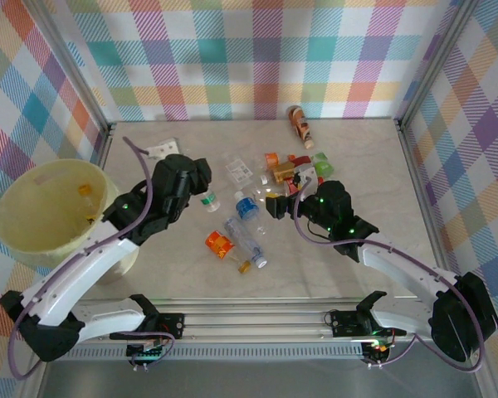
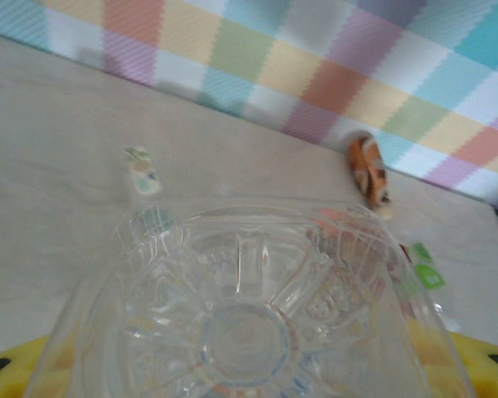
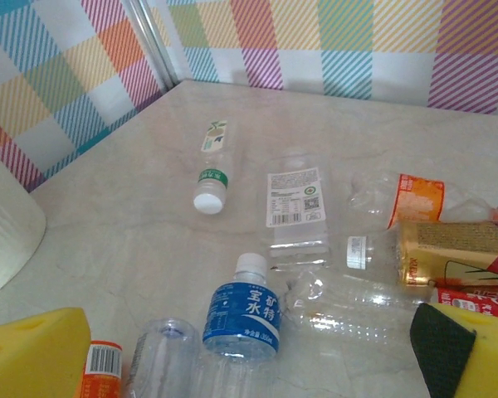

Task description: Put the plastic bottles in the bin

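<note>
Left gripper (image 1: 195, 177): my jaws are drawn in on a clear plastic bottle (image 2: 249, 323). In my left wrist view its ribbed base sits close to the lens, with a yellow pad (image 2: 4, 366) at each lower corner. I judge it to be held. From above, the bin (image 1: 46, 253) lies at about 9 o'clock from this gripper, near and with a mouth far wider than the bottle. My left arm is the nearer one to it.

Right gripper (image 3: 249, 356): my jaws are spread wide and hold nothing. A blue-labelled water bottle (image 3: 243, 313) lies just ahead between the pads, its long axis from 12 to 6 o'clock and its white cap at 12. More loose bottles lie beyond, from 11 round to 3 o'clock.
</note>
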You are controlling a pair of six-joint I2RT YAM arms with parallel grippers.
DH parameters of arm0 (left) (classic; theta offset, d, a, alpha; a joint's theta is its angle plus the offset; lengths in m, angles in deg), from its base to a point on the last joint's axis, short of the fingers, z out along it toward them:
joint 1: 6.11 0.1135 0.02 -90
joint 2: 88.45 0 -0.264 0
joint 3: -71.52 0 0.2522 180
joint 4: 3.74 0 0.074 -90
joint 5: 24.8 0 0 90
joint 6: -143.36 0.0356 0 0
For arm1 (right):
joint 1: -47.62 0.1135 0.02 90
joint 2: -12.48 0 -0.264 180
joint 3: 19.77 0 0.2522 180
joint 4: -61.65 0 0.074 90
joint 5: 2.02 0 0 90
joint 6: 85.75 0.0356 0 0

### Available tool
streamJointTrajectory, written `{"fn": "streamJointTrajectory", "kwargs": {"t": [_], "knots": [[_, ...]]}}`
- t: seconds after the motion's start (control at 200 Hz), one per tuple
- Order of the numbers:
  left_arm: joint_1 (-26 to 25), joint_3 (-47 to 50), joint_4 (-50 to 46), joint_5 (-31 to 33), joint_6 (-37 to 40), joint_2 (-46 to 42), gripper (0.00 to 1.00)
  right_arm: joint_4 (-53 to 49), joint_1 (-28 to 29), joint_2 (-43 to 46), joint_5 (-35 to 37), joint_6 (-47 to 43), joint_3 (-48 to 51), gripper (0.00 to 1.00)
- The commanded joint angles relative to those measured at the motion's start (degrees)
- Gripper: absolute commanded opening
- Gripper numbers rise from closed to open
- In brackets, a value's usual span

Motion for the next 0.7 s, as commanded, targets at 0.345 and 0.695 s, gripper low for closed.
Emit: {"fn": "streamJointTrajectory", "kwargs": {"t": [0.345,0.695], "knots": [[4.11,-15.87,-8.32,22.73,25.78,-8.3,0.49,3.57,0.22,-0.56,1.68,0.91,-0.06,1.0],[16.97,-17.13,-5.93,35.99,36.72,-10.69,0.49,-0.45,0.22,-1.67,1.76,1.73,-3.19,1.0]]}}
